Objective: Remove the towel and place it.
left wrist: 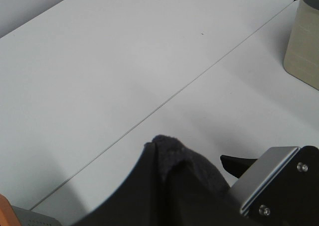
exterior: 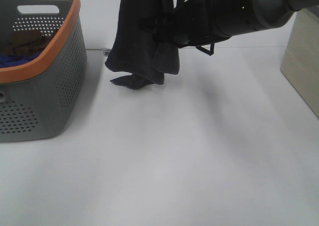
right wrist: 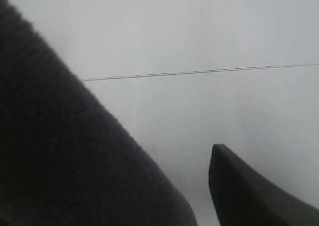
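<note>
The dark navy-charcoal towel (exterior: pixel 139 42) hangs from above the frame's top edge, and its lower end touches the white table right of the basket. My left gripper (left wrist: pixel 192 159) is out of the exterior high view. In its wrist view it is raised, with a bunch of the towel (left wrist: pixel 184 186) between its fingers. My right arm reaches across from the upper right, with the right gripper (exterior: pixel 164 24) against the hanging towel. In the right wrist view the towel (right wrist: pixel 60 151) fills one side and one finger (right wrist: pixel 239 191) stands apart from it with table showing between.
A grey basket with an orange rim (exterior: pixel 75 17) stands at the left and holds a brown cloth (exterior: pixel 25 42) and a bright blue cloth (exterior: pixel 15 59). A beige box (exterior: pixel 304 61) stands at the right edge, also in the left wrist view (left wrist: pixel 304 47).
</note>
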Available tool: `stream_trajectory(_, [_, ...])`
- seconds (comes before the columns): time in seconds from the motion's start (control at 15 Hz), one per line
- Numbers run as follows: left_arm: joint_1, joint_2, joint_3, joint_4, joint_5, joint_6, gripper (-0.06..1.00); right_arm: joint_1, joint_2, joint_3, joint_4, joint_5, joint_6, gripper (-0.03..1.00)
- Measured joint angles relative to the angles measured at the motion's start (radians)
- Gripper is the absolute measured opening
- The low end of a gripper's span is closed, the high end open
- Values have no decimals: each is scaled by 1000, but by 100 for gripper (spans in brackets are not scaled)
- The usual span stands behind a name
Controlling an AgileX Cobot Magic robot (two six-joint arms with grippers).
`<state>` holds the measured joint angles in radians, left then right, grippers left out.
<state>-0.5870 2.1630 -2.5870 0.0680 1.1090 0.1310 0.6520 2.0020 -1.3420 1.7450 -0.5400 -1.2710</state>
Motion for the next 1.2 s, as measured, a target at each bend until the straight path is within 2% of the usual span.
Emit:
stream_trajectory(0.33, [0, 0, 0, 0, 0, 3, 0, 0, 64, 2, -1, 8, 1, 52])
stream_trajectory(0.53, [0, 0, 0, 0, 1, 5, 0, 0, 71, 77, -1, 30, 49, 52])
stream_trajectory(0.87, [0, 0, 0, 0, 3, 5, 0, 0, 71, 107, 0, 36, 63, 44])
stream_trajectory(1.0, [0, 0, 0, 0, 16, 5, 0, 0, 71, 107, 0, 26, 63, 36])
stream_trajectory(1.2, [0, 0, 0, 10, 25, 5, 0, 0, 54, 123, 0, 26, 60, 4])
